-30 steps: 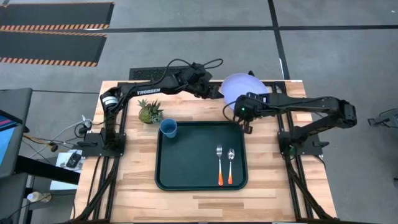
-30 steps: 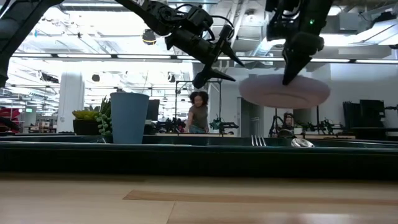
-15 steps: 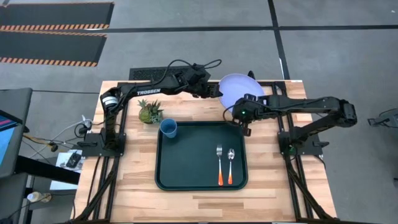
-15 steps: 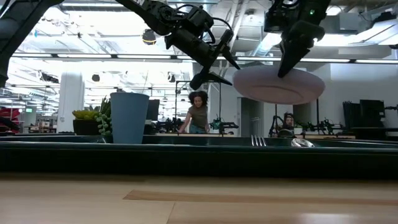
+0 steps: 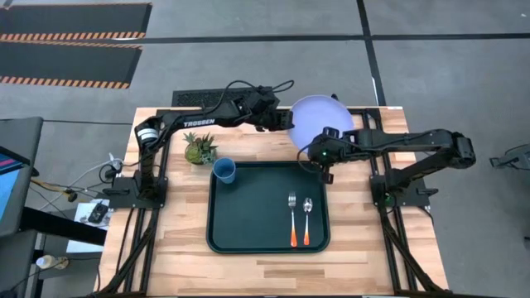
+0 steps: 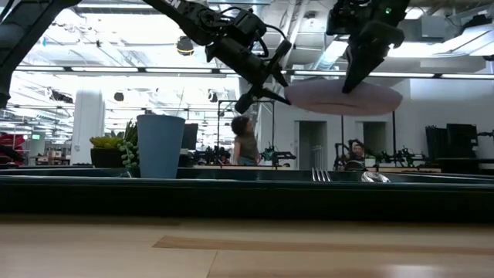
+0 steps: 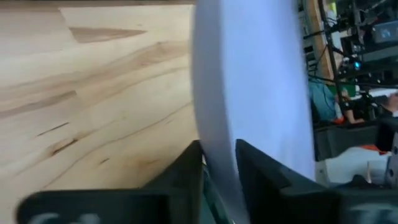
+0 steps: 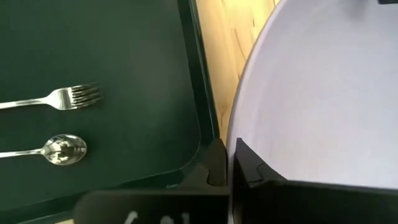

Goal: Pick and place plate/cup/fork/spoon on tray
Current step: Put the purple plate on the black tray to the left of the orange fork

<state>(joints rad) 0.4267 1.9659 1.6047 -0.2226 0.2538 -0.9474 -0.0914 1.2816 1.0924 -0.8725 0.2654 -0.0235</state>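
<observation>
Low view only: plate point(image 6: 345, 97) lifted clear above tray point(image 6: 247, 185)
Left end effector point(image 5: 290, 122): closing around plate rim
Right end effector point(image 5: 321, 161): clamps the opposite rim

Lavender plate point(image 5: 321, 117), dark green tray point(image 5: 257, 217)

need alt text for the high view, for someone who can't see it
Overhead: the right gripper holds the lavender plate by its rim, as the left closes around the rim, over the table's far edge. The green tray holds a blue cup, fork and spoon.

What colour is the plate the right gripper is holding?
Plain lavender-blue plate, no pattern; clearest in the high view.
</observation>
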